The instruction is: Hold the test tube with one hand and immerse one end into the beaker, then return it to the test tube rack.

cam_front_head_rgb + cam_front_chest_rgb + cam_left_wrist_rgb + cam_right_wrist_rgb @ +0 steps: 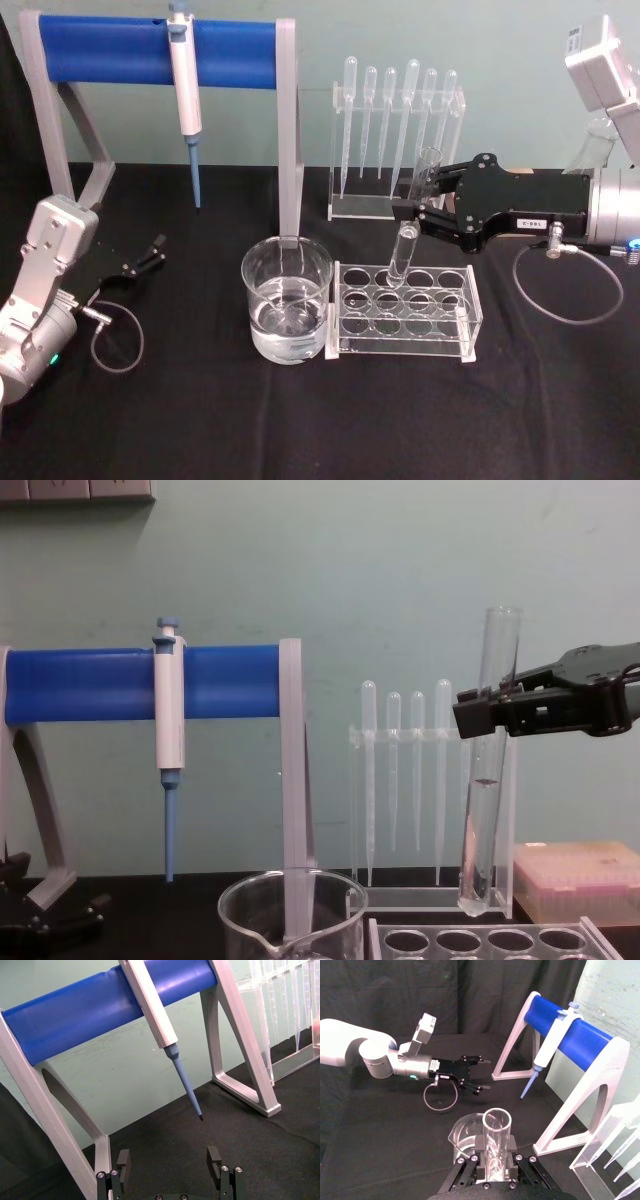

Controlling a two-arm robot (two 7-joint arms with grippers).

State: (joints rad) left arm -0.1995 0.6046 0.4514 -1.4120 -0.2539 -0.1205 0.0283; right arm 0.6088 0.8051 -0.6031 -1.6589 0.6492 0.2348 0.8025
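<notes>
My right gripper (pixel 418 212) is shut on the test tube (pixel 408 240), a clear glass tube held a little off upright. In the chest view the test tube (pixel 483 810) hangs with its round end just above the clear rack (pixel 480 942), and the right gripper (pixel 478 712) clamps its upper part. The right wrist view looks down on the tube's open rim (pixel 496 1122) between the fingers (pixel 470 1164). The beaker (pixel 287 265), wide and holding clear water, stands left of the rack (pixel 470 330). My left gripper (pixel 152 252) rests open at the far left, holding nothing.
A white-and-blue pipettor (pixel 185 80) hangs on a stand with a blue bar (pixel 110 52) at the back left. Several thin pipettes (pixel 400 110) stand in a clear holder behind the rack. A pink box (pixel 578 880) sits at the right.
</notes>
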